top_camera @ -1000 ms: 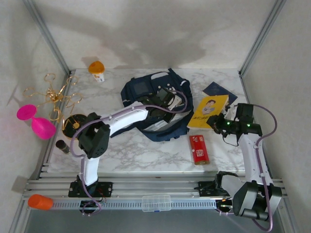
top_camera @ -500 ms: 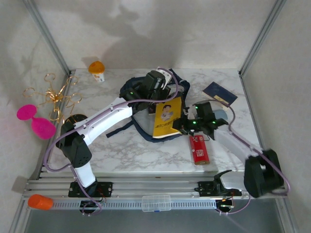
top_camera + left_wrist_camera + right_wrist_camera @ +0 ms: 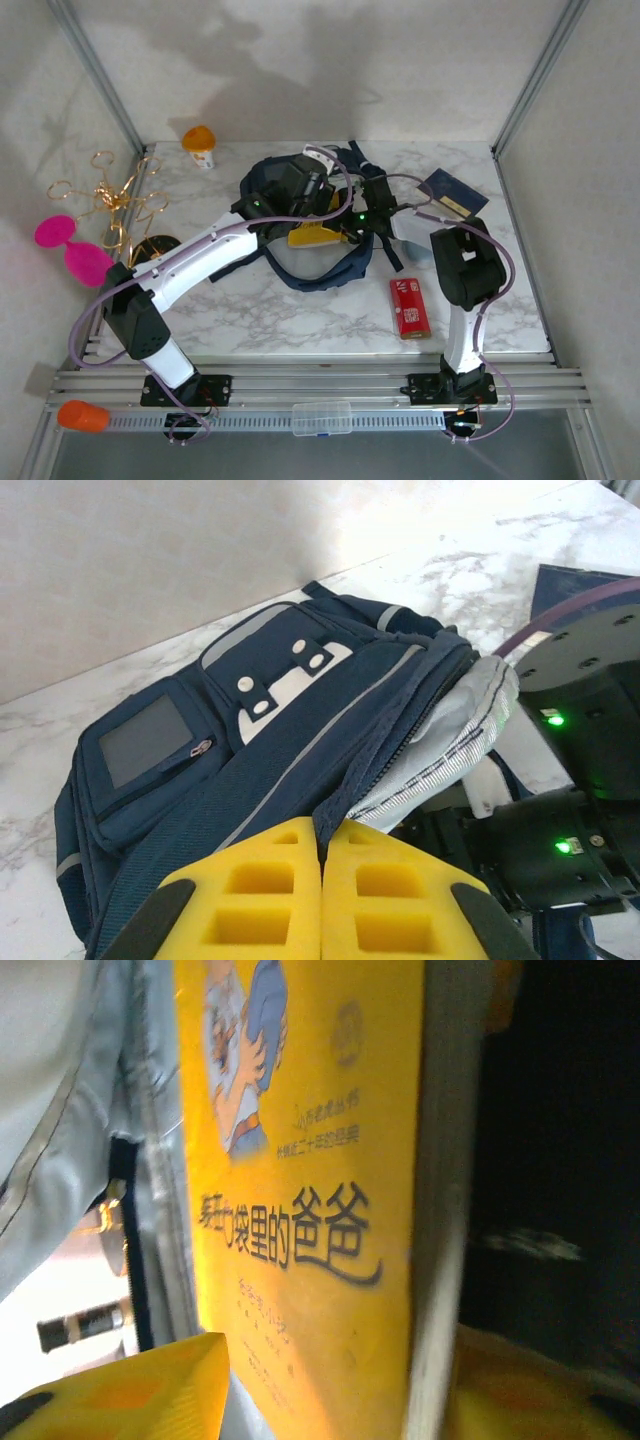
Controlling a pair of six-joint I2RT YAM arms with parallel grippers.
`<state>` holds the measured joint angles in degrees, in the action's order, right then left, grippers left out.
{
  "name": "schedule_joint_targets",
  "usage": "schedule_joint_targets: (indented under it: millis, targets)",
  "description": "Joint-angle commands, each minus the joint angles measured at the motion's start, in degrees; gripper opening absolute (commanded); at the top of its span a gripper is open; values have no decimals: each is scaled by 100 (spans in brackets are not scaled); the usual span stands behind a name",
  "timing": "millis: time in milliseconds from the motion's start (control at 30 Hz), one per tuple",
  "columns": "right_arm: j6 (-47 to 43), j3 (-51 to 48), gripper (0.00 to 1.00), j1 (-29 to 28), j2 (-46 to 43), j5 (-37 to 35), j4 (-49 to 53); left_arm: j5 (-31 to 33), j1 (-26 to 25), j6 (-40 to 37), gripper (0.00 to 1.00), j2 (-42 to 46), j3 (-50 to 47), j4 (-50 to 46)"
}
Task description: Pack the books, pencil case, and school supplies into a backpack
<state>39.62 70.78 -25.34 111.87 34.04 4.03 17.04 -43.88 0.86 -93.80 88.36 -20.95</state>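
- My left gripper (image 3: 322,842) has its yellow pads (image 3: 260,905) together, pinched on the rim of the backpack (image 3: 250,770) and holding the mouth up.
- My right gripper (image 3: 340,1348) has its jaws apart on either side of the yellow book (image 3: 300,1160). The book sits partway inside the mouth. The wrist view is blurred, so I can't tell whether the far pad touches the cover.
- To finish this step well, I'd keep the rim raised and back the right wrist straight out along the book's edge so it drags nothing. Then I'd check that the book has slid down.
- Among what's left, the navy book (image 3: 452,193) and the red box (image 3: 410,307) lie on the table (image 3: 300,320) beside the bag.
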Motion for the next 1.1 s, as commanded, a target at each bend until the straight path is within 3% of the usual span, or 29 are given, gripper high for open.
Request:
schedule_joint_targets:
  millis: [0, 100, 200, 333, 600, 800, 967, 1067]
  targets:
    - [-276, -167, 66, -87, -571, -852, 514, 354, 20, 185, 0, 339, 24, 587]
    - [-100, -824, 68, -311, -1191, -1434, 538, 184, 20, 275, 0, 329, -5, 694]
    - [125, -1254, 59, -685, -1516, -1786, 403, 85, 20, 348, 0, 281, -35, 769]
    - [311, -1251, 40, -1180, -1205, -1897, 182, -7, 20, 378, 0, 178, 24, 755]
    - [303, -602, 19, -1301, -217, -2585, -522, -42, 2, 453, 0, 155, 106, 589]
    - [163, -322, 13, -1116, -129, -3421, -840, -8, 2, 452, 0, 291, -99, 619]
    - [-252, -887, 14, -1276, -754, -3079, -1283, 233, 9, 415, 0, 236, -165, 618]
    - [-452, -1544, 21, -1290, -1531, -2658, -1484, 53, 0, 422, 0, 228, -208, 584]
